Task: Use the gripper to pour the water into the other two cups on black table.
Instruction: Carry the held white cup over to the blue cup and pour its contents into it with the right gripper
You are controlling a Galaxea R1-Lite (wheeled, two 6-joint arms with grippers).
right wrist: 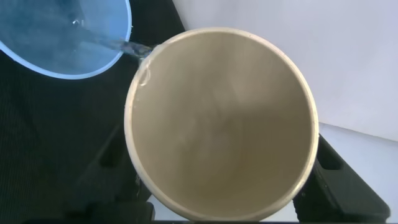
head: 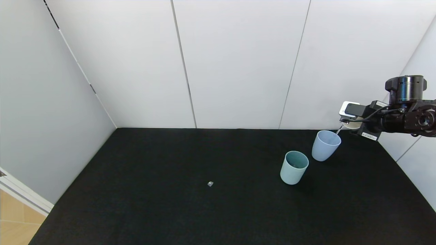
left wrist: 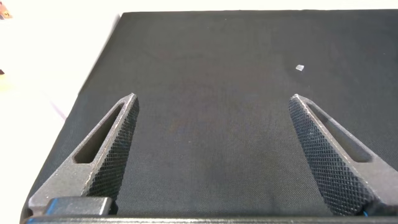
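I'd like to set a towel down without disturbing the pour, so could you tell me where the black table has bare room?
The black table is bare across its left and near parts, apart from a small grey bit mid-table. The far right is crowded: the teal cup and blue cup stand close together, with the right gripper tipping the cream cup above. The left gripper hangs open over bare cloth.

White panel walls with thin dark seams, a strip of wooden floor at far left.
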